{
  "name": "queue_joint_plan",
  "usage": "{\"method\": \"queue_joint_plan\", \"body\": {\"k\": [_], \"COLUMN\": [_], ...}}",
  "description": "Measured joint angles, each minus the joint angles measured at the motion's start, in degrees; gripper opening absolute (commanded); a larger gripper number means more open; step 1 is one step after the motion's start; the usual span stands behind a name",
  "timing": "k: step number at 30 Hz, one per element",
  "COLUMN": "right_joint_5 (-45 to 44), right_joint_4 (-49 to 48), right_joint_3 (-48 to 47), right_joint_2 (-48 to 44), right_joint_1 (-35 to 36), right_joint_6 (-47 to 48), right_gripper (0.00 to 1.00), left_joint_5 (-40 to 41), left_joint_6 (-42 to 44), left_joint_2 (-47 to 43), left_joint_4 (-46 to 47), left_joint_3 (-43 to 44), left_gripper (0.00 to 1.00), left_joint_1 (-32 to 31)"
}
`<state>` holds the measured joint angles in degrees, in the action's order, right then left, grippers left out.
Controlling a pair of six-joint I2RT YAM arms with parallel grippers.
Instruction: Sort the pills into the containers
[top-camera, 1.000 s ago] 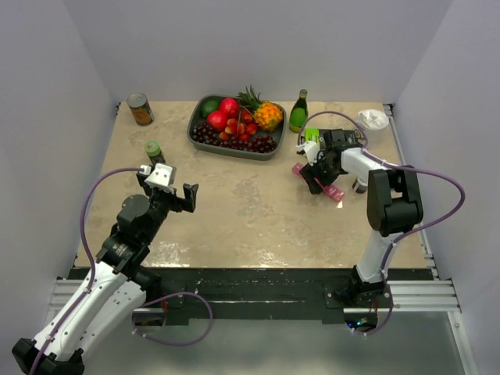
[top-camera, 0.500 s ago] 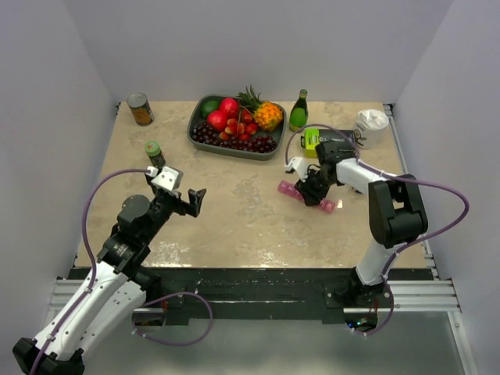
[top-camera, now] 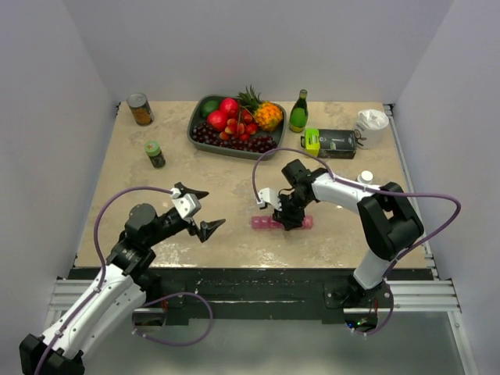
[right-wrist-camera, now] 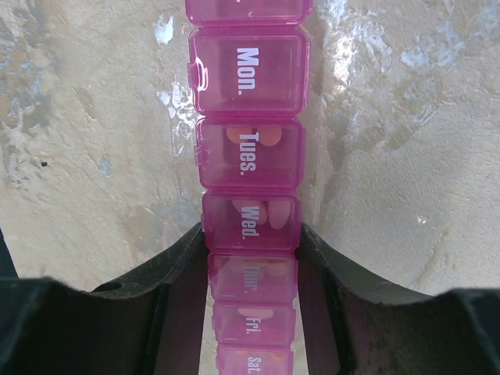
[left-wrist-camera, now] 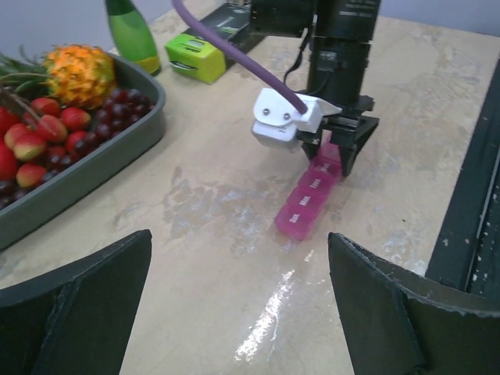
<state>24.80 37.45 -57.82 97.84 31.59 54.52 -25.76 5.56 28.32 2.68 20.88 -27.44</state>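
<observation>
Fingers (right-wrist-camera: pixel 176 273) on the right gripper (right-wrist-camera: pixel 250 266) are clamped across the pill organizer (right-wrist-camera: pixel 248 156), left gripper (top-camera: pixel 205 209) gaping idle; I'd drag it flat along the tabletop (top-camera: pixel 234 187), no twisting.

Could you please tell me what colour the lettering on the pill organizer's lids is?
White, on the pink pill organizer; the right wrist view shows it best.

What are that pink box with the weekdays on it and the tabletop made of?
The pill organizer looks like translucent glossy pink plastic: orange pills show dimly through its lids. The table looks like polished beige stone or stone-look laminate, I cannot tell which: mottled veining and a bright glare streak in the left wrist view.
</observation>
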Motion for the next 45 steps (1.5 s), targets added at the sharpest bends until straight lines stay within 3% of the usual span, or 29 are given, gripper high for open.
{"method": "queue_joint_plan", "body": {"k": [2,7,15,22,30,37,45], "right_joint_5": [-0.26,-0.87,-0.81,0.11,1.99,3.06,4.96], "right_joint_4": [-0.24,-0.61,-0.81,-0.87,-0.55,-0.22,0.94], "right_joint_3": [0.00,0.00,0.24,3.39,5.68,5.73,5.68], "right_joint_2": [0.00,0.00,-0.42,-3.08,-4.81,-4.79,-4.48], "right_joint_1": [0.35,0.68,0.87,-1.20,-5.01,-4.98,-5.05], "right_joint_6": [0.00,-0.24,0.66,4.11,8.90,10.40,10.51], "right_gripper": [0.35,0.66,0.71,0.63,0.53,0.31,0.28], "left_joint_5": [-2.73,-7.21,-10.32,-9.35,-7.80,-5.60,0.07], "left_joint_6": [0.35,1.64,4.50,12.48,20.96,23.96,25.62], "left_joint_2": [1.42,7.13,15.50,26.12,43.04,54.07,59.67], "left_joint_4": [1.14,3.28,5.81,7.65,11.26,16.85,19.12], "left_joint_3": [-0.55,-0.96,-1.09,-0.79,4.50,10.08,11.61], "left_gripper": [0.96,0.95,0.95,0.93,0.90,0.82,0.80], "left_joint_1": [0.00,0.00,-2.58,-12.33,-14.34,-16.96,-20.90]}}
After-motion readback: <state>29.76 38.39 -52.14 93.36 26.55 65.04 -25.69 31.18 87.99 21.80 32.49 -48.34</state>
